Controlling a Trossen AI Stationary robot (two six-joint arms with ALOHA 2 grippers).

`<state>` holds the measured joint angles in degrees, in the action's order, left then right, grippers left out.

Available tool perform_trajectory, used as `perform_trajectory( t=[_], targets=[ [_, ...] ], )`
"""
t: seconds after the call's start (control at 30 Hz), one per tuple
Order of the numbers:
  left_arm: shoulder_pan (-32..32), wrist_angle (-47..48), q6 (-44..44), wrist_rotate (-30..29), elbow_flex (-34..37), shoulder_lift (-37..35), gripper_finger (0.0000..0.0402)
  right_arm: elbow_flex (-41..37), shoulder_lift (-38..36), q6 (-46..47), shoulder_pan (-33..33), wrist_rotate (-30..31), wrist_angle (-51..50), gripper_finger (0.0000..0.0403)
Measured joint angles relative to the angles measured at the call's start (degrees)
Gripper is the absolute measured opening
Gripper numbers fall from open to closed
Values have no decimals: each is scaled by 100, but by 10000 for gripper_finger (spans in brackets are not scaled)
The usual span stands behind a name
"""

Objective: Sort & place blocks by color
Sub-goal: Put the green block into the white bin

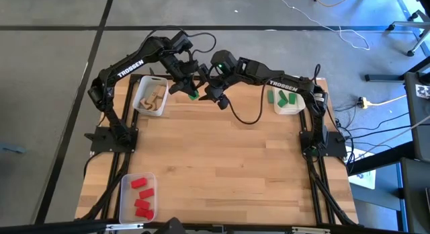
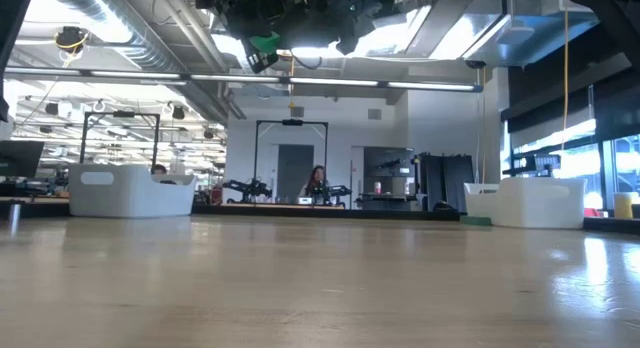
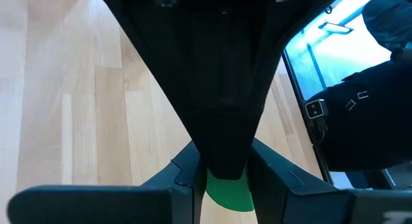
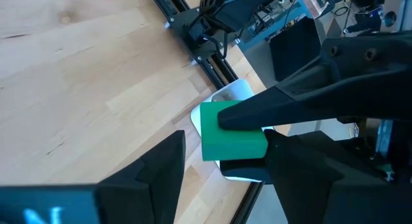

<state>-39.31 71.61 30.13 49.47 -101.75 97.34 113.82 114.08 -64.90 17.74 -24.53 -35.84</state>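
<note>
**Q:** What sits closest on the table, and why there?

**A:** At the near left corner, a clear bin holds the red blocks. It looks like that colour's collecting point.

**Q:** And farther in, where the two arms meet?

**A:** High over the far middle of the table, a green block hangs in the air. The left gripper is clamped on it, with its two fingers pressed against the block's sides. The right gripper faces it with its jaws spread, one on either side of the same block. A gap shows on at least one side, so it has hold of nothing.

**Q:** Why hold a block up there?

**A:** It appears to be a handover. The green bin stands at the far right on the right arm's side, probably out of the left arm's easy reach.

**Q:** So where is the block relative to each gripper?

**A:** It is gripped inside the left one and lies between the fingers of the right one, ungripped and well clear of the tabletop.

**Q:** And farthest back?

**A:** Green blocks lie in their bin at far right, and pale wooden blocks fill another bin at far left
</note>
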Motion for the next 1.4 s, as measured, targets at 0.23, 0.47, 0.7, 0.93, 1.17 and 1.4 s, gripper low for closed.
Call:
perform_trajectory(
  t=[0.23, 0.47, 0.7, 0.93, 1.17, 1.4],
  targets=[
    [2, -2, 4, -1, 0, 0, 81, 0, 0, -4, 0, -11, 7, 210],
    [8, -4, 5, -7, -4, 0, 81, 0, 0, -13, 2, -15, 64, 172],
    [9, 0, 4, -22, -4, 0, 81, 0, -2, -9, 2, -17, 55, 147],
    [9, -20, -15, -114, -4, 0, 81, 0, -2, -16, 2, -8, 35, 137],
    [-32, -47, -70, -384, -4, 0, 129, 0, 3, 20, 11, -15, 10, 135],
    [-157, -48, 37, -492, -4, 1, 148, 0, 8, 34, 11, -12, -6, 134]
  ],
)
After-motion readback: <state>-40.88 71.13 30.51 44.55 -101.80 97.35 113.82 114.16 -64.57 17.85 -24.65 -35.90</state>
